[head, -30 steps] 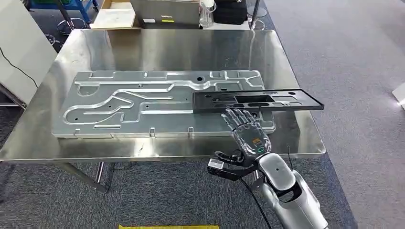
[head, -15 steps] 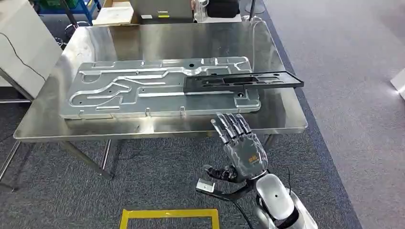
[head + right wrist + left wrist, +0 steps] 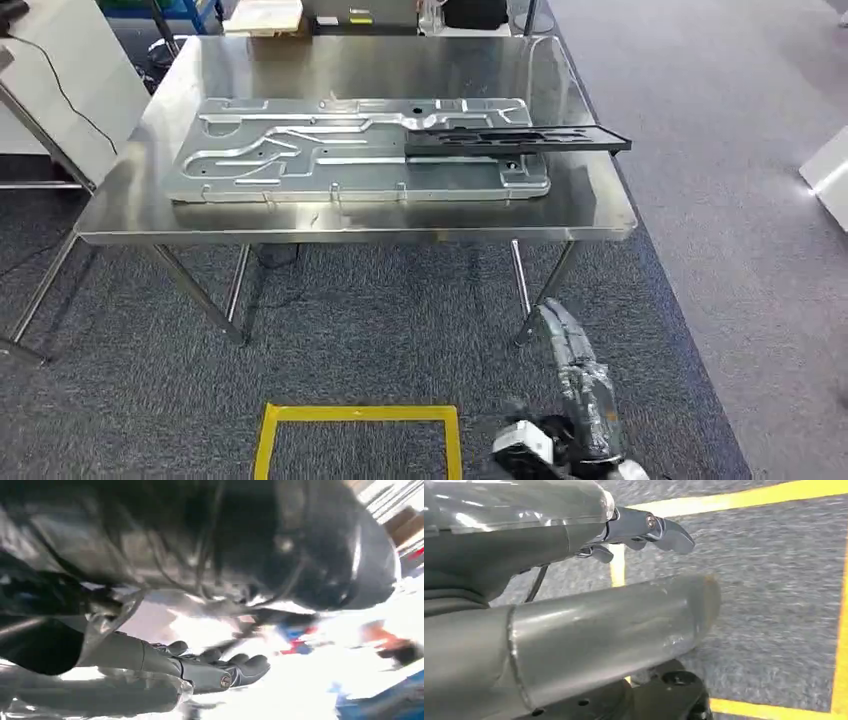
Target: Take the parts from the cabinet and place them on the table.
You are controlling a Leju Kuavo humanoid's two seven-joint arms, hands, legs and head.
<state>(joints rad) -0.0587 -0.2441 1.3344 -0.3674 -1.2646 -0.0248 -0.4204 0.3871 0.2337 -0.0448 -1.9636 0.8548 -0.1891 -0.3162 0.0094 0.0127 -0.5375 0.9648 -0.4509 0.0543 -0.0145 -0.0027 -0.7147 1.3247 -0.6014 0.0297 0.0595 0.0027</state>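
Looking down from a step back at the worktop (image 3: 350,215). Spotting the task's part there already: the black frame (image 3: 520,138), laid flat across the right end of the big silver plate (image 3: 300,160) and poking past the worktop's right edge. Counts as delivered, by the look of it.

Down low on the right, catching the right robot hand (image 3: 578,385) beside the body, above the grey carpet and well apart from the worktop. Carries nothing, with fingers (image 3: 235,667) stretched out and loosely apart. Same for the left robot hand (image 3: 524,555): hanging over the floor near the yellow tape square (image 3: 355,412), grasping nothing, fingers (image 3: 659,530) held out straight.

Reads as the gap between trips, so probably time to head for the cabinet and fetch another part. To do that well:

- Keep both arms tucked in while turning, clear of the worktop legs and that overhanging frame end.
- Leave the fingers spread on the way, ready to close around the next part.
- On return, aim for bare steel, not the stack.
- Set down flat, and let go only once fully supported.
- Avoid nudging the frame, since an overhanging end could tip or slide if bumped.
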